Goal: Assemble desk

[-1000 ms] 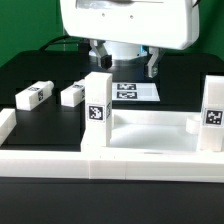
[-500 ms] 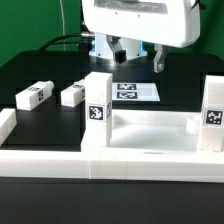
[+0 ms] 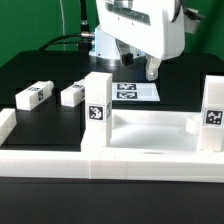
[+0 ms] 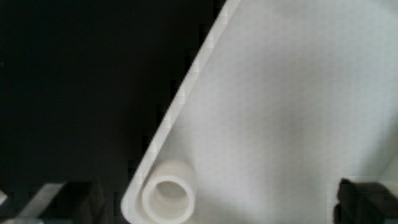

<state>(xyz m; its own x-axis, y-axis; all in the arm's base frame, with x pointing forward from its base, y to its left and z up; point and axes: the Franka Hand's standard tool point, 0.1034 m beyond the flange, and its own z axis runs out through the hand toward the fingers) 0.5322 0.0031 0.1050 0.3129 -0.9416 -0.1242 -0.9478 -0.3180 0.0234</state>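
The white desk top (image 3: 150, 140) lies at the front of the exterior view. Two tagged legs stand upright on it, one at its left corner (image 3: 97, 101) and one at its right corner (image 3: 213, 112). Two loose legs (image 3: 33, 95) (image 3: 73, 95) lie on the black table to the exterior view's left. My gripper (image 3: 137, 64) hangs open and empty above the back of the table, behind the desk top. The wrist view shows a white desk surface (image 4: 285, 110) with a round socket on the right and the black table on the left. The dark fingertips (image 4: 365, 200) stand far apart at the corners.
The marker board (image 3: 135, 92) lies flat on the table under my gripper. A long white border rail (image 3: 60, 160) runs along the front and turns up the exterior view's left side. Cables trail behind the arm.
The arm has swung toward the exterior view's right and turned. The gripper stays open. The legs and the desk top have not moved.
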